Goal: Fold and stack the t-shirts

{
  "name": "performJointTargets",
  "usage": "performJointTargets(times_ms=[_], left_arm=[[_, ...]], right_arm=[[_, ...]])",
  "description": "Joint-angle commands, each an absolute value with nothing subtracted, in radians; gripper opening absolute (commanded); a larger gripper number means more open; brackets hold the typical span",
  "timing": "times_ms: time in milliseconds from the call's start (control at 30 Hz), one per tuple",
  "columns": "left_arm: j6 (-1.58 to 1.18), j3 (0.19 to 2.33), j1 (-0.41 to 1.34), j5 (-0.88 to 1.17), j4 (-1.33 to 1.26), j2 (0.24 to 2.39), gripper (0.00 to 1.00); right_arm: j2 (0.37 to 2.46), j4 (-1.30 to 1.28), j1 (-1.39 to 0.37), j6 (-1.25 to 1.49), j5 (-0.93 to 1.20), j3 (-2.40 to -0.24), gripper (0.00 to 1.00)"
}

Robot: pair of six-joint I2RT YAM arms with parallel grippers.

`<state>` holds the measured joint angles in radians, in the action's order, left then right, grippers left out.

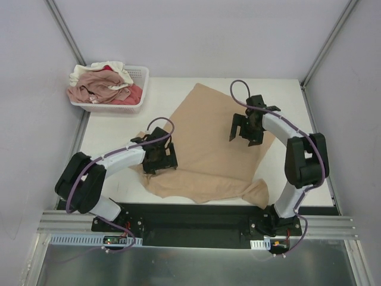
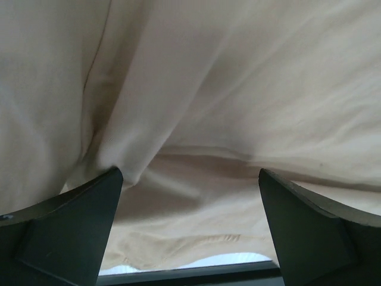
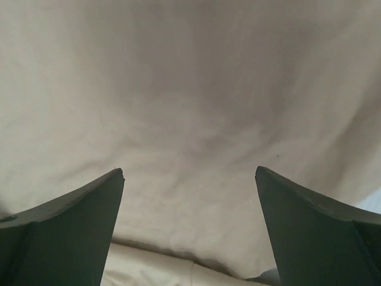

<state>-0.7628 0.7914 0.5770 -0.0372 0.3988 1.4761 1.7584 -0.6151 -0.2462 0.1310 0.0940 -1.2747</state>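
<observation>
A tan-beige t-shirt (image 1: 205, 152) lies spread and rumpled across the white table (image 1: 113, 140). My left gripper (image 1: 159, 156) hovers over its left edge, open, with only cloth (image 2: 238, 89) beneath the wide-apart fingers (image 2: 65, 226). My right gripper (image 1: 245, 128) hangs open above the shirt's upper right part, and tan fabric (image 3: 190, 107) fills its view between the fingers (image 3: 321, 226). More t-shirts, dusty pink (image 1: 98, 86), cream-white (image 1: 104, 68) and red (image 1: 132, 95), are heaped in the basket.
A white lattice basket (image 1: 141, 74) stands at the table's far left corner. Grey walls close in the table on three sides. A black rail (image 1: 196, 217) runs along the near edge by the arm bases.
</observation>
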Motion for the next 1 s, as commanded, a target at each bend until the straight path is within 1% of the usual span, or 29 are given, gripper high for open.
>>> performJointTargets(times_ms=[0,133,167,233,267,333,367,400,433,467,533,633,733,833,967], left_arm=[[-0.715,0.903,0.520,-0.040,0.367,1.612,0.99],[-0.614,1.113,0.496,-0.012,0.362,1.805,0.99],[-0.591,1.217,0.491,0.033,0.362,1.889,0.99],[-0.529,1.340,0.486,0.084,0.373,1.986,0.99],[-0.516,1.479,0.482,0.107,0.385,2.084,0.99],[-0.493,1.631,0.479,0.169,0.434,2.185,0.99],[-0.488,1.792,0.477,0.195,0.454,2.291,0.99],[-0.486,1.877,0.479,0.263,0.469,2.340,0.99],[-0.486,1.961,0.479,0.305,0.494,2.441,0.99],[-0.498,2.127,0.479,0.349,0.503,2.488,0.99],[-0.520,2.323,0.479,0.420,0.514,2.593,0.99],[-0.557,2.434,0.477,0.401,0.512,2.641,0.99],[-0.551,2.445,0.468,0.361,0.511,2.614,0.99],[-0.538,2.398,0.456,0.336,0.511,2.535,0.99],[-0.491,2.301,0.456,0.293,0.511,2.380,0.99]], right_arm=[[1.827,-0.586,-0.253,0.156,0.109,-1.256,0.97],[1.821,-0.584,-0.255,0.163,0.132,-1.194,0.97],[1.809,-0.581,-0.256,0.164,0.141,-1.172,0.97],[1.764,-0.566,-0.261,0.187,0.156,-1.091,0.97],[1.729,-0.557,-0.277,0.186,0.178,-1.057,0.97],[1.694,-0.551,-0.310,0.193,0.196,-0.977,0.97],[1.665,-0.551,-0.360,0.212,0.192,-0.956,0.97],[1.655,-0.551,-0.389,0.221,0.198,-0.921,0.97],[1.649,-0.539,-0.450,0.228,0.230,-0.910,0.97],[1.644,-0.529,-0.480,0.251,0.250,-0.902,0.97],[1.641,-0.509,-0.543,0.281,0.273,-0.902,0.97],[1.609,-0.514,-0.552,0.301,0.235,-0.942,0.97],[1.566,-0.609,-0.548,0.243,0.110,-1.008,0.97],[1.528,-0.673,-0.529,0.212,0.045,-1.068,0.97],[1.441,-0.695,-0.494,0.215,0.031,-1.054,0.97]])
